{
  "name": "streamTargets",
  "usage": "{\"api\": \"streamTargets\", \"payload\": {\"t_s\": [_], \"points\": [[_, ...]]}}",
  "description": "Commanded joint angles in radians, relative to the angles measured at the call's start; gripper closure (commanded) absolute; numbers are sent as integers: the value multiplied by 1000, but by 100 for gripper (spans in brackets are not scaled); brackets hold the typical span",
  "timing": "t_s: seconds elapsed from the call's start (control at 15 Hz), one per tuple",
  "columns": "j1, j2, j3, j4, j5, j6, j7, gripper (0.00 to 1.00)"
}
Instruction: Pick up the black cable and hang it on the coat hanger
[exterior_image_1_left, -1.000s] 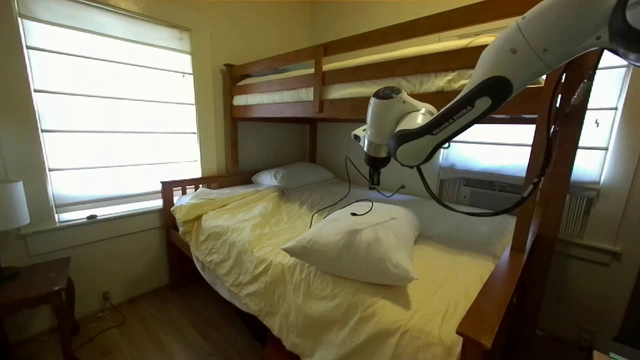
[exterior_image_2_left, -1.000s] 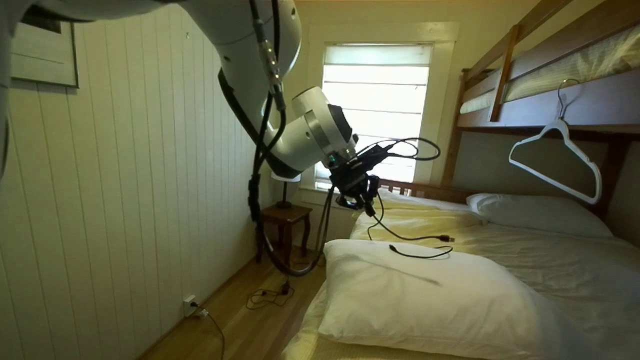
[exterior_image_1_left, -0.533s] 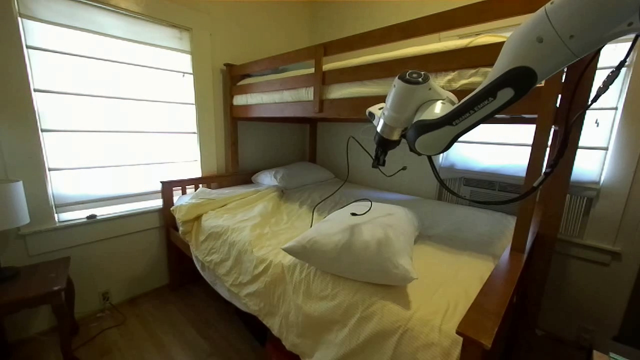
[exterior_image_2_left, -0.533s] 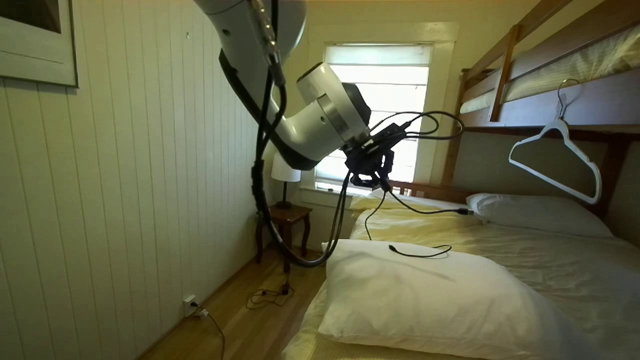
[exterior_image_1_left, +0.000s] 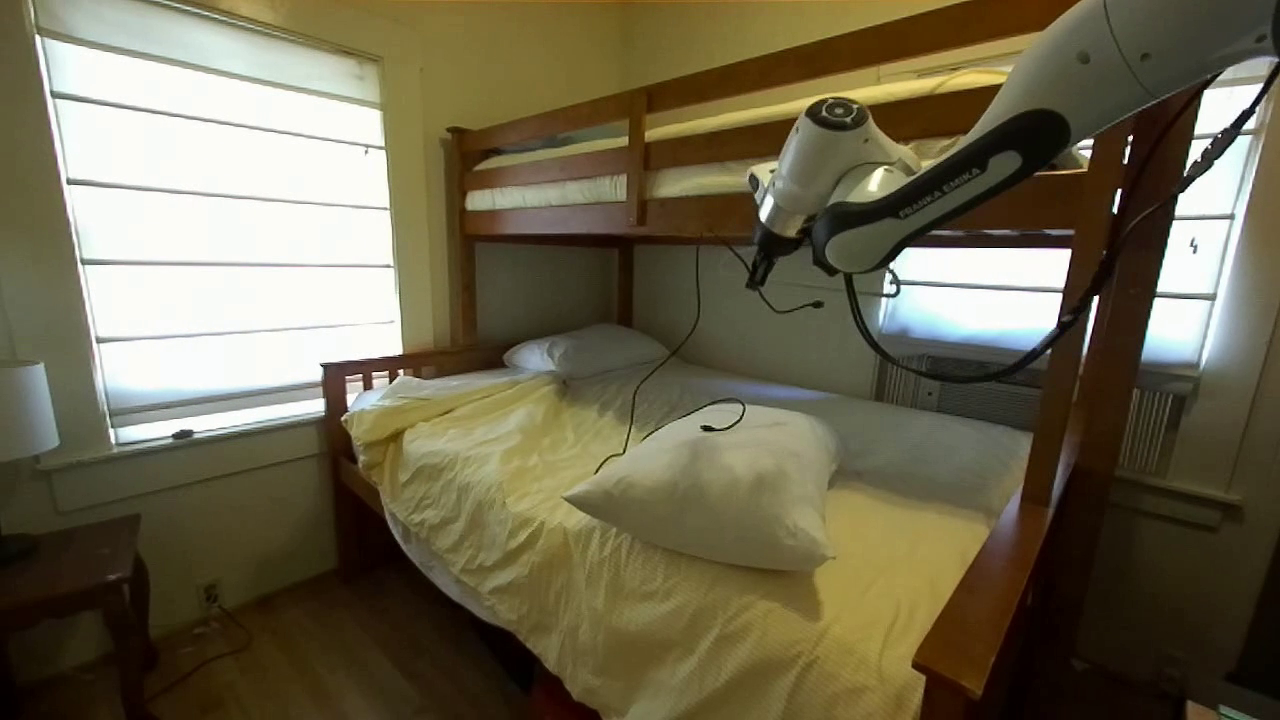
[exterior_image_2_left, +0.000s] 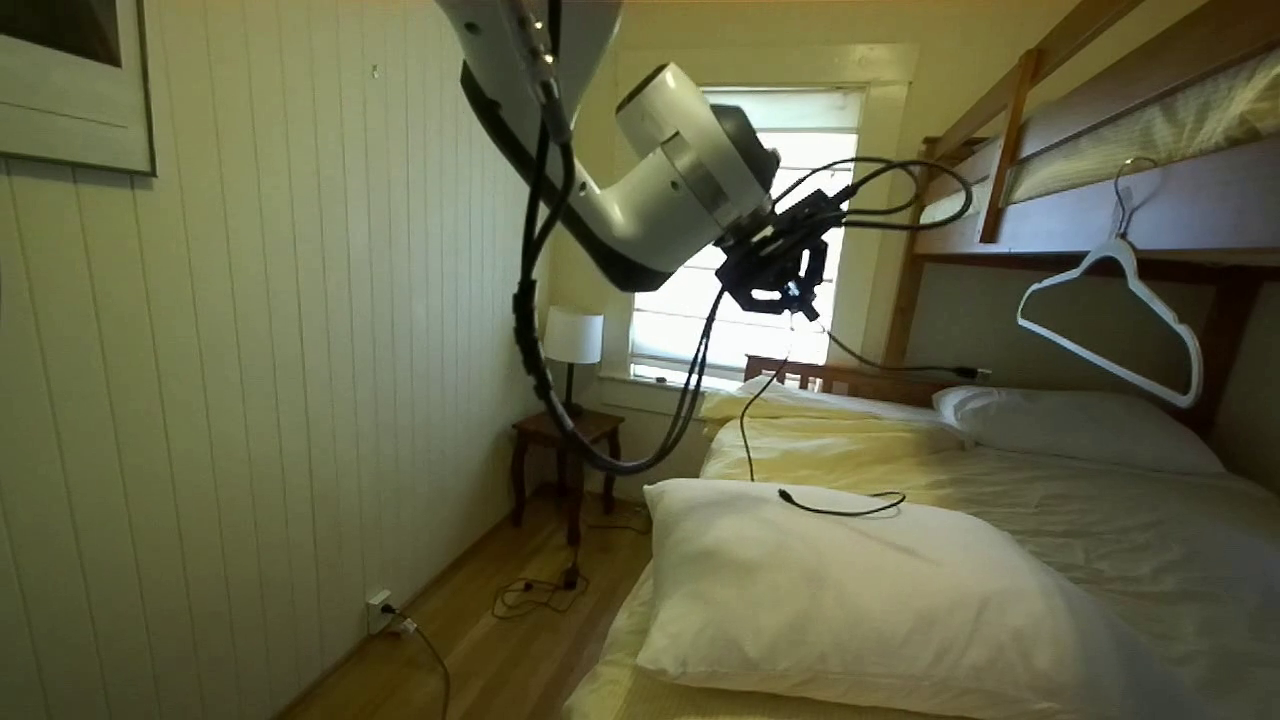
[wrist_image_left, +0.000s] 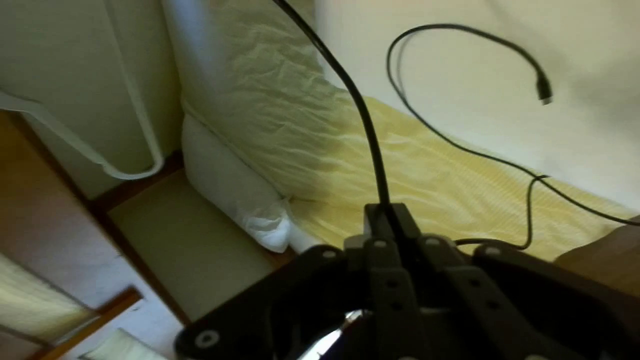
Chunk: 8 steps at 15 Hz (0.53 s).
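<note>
1. Gripper (wrist_image_left: 389, 212) was pressed together, pinching the black cable (wrist_image_left: 371, 131) in the air above the bed (exterior_image_1_left: 900, 430).
2. Cable had 2 ends showing: 1 hung free near the gripper, 1 lay on the front pillow (exterior_image_2_left: 860, 590).
3. Long strand dropped to just beside that pillow, over the yellow blanket (exterior_image_1_left: 480, 450).
4. Coat hanger (exterior_image_2_left: 1118, 248), white, hung against the upper bunk (exterior_image_2_left: 1220, 210) in an exterior view, apart from the cable.
5. Back pillow (exterior_image_2_left: 1070, 430) lay farther off on the bed.

We raised the gripper (exterior_image_2_left: 806, 308); the hanging plug (exterior_image_2_left: 966, 372) of the black cable (wrist_image_left: 369, 127) rose, nearer the coat hanger (exterior_image_2_left: 1119, 247) in an exterior view.
</note>
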Motion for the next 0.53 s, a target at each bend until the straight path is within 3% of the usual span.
{"api": "streamTargets", "payload": {"t_s": [0.0, 0.07, 0.13, 0.2, 0.47], "points": [[-55, 32, -30, 131, 46, 79, 9, 99], [-73, 52, -33, 163, 136, 98, -21, 99], [-40, 2, -30, 88, 48, 50, 13, 99], [-51, 5, -33, 102, 60, 56, 2, 94], [-47, 29, -30, 119, 79, 59, 10, 99]]}}
